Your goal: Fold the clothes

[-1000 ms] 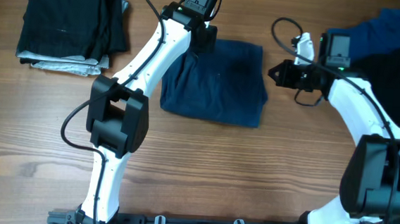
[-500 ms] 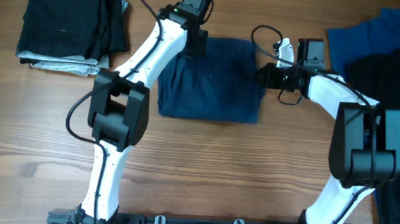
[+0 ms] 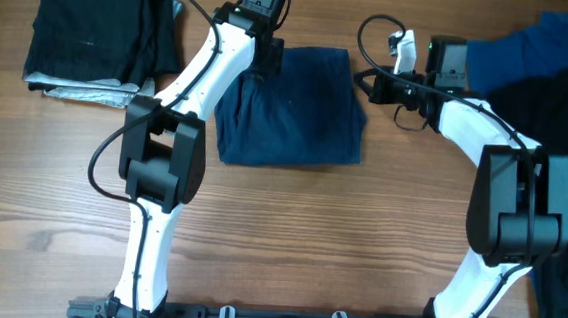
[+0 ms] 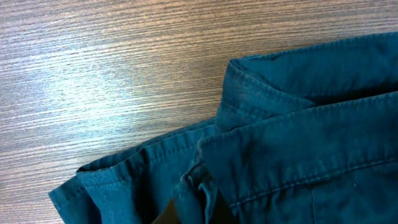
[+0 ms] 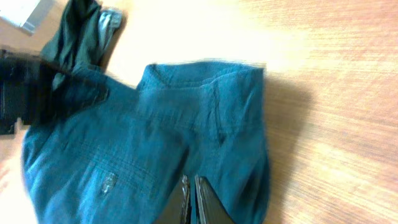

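Observation:
Folded dark navy shorts (image 3: 290, 104) lie flat on the wooden table at its far middle. My left gripper (image 3: 268, 60) sits at their far left corner, shut on a bunched fold of the hem (image 4: 200, 186). Only a sliver of that gripper (image 4: 198, 215) shows at the bottom edge of the left wrist view. At the far right corner, my right gripper (image 3: 362, 84) is shut on nothing, just above the shorts (image 5: 155, 137). The right gripper (image 5: 191, 198) points across the cloth.
A folded stack of black and light grey clothes (image 3: 100, 38) rests at the far left. A loose pile of brighter blue (image 3: 512, 55) and black garments (image 3: 567, 129) covers the right side. Cables loop above both wrists.
My left gripper has slid the navy shorts to the left and toward the far edge. The right arm swung in to the shorts' far right corner. The cloth now lies squarer.

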{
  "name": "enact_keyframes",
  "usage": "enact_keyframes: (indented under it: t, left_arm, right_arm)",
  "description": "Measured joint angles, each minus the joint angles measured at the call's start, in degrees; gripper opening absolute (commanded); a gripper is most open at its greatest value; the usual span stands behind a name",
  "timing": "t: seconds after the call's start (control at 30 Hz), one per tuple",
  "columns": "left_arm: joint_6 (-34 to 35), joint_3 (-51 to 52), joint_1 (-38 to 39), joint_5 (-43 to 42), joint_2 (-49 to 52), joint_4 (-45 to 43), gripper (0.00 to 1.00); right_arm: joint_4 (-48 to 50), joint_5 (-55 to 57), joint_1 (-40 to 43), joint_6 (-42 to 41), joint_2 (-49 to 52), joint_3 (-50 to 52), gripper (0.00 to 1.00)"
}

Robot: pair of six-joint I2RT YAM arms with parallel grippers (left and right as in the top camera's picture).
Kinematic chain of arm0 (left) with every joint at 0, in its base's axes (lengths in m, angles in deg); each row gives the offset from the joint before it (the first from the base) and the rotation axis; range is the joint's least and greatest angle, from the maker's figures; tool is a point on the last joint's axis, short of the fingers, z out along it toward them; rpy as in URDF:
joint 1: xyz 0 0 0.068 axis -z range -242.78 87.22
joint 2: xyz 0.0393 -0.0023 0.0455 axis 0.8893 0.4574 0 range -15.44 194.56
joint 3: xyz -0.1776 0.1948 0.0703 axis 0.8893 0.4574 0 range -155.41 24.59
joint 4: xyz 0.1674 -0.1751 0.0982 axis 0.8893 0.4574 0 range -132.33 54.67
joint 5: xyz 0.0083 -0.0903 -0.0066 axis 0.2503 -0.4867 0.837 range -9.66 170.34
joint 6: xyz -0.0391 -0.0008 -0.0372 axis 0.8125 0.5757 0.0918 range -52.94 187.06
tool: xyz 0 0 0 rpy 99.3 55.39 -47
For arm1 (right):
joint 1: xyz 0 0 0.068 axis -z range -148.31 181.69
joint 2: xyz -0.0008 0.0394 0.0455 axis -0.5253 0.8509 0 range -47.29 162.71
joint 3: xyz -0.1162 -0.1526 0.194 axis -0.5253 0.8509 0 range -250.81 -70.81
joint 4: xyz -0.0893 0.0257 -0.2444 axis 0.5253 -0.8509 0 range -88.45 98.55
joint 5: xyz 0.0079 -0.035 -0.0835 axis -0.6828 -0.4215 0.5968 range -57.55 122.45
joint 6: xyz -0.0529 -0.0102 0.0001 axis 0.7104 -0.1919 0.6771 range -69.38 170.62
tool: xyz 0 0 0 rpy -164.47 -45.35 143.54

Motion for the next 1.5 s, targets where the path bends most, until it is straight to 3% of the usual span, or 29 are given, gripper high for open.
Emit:
enact_keyframes:
  t: [0.23, 0.63, 0.73, 0.83, 0.93, 1.13, 1.2, 1.23, 1.27, 1.5]
  left_arm:
    - [0.0, 0.0, 0.1, 0.0, 0.0, 0.0, 0.04]
    - [0.0, 0.0, 2.9, 0.4, 0.0, -0.5, 0.06]
    - [0.0, 0.0, 1.5, 0.4, 0.0, -0.7, 0.23]
    - [0.5, 0.0, -0.4, 0.4, 0.1, -1.4, 0.51]
    - [0.6, 0.0, -2.7, 2.1, 1.2, -2.4, 0.58]
    - [2.7, -0.1, -7.0, 7.3, 1.9, 0.8, 0.46]
    - [4.2, -0.2, -8.6, 4.1, -0.5, 2.5, 0.25]
    - [4.5, -0.2, -8.7, 3.4, -0.8, 2.7, 0.07]
    - [5.1, -0.3, -9.4, -1.3, -4.1, 4.4, 0.04]
    - [4.8, -0.6, -9.8, -29.7, -11.4, 17.8, 0.04]
  right_arm:
    - [13.6, 6.6, -3.7, -3.4, 3.1, -0.3, 0.04]
    - [16.2, 9.4, -5.0, -4.7, 11.9, -0.3, 0.04]
    - [16.2, 9.4, -5.0, -4.7, 11.9, -0.3, 0.04]
    - [15.8, 9.4, -5.0, -5.1, 11.9, -0.3, 0.04]
    - [15.5, 9.4, -5.0, -5.3, 11.9, -0.4, 0.04]
    - [15.3, 9.4, -5.0, -5.7, 11.9, -0.5, 0.04]
    - [15.3, 9.4, -5.0, -5.8, 11.9, -0.5, 0.04]
    - [15.2, 9.4, -5.0, -5.8, 11.9, -0.5, 0.04]
    - [15.0, 9.4, -5.0, -5.8, 11.9, -0.5, 0.04]
    - [13.8, 9.4, -5.0, -6.0, 11.9, -0.9, 0.04]
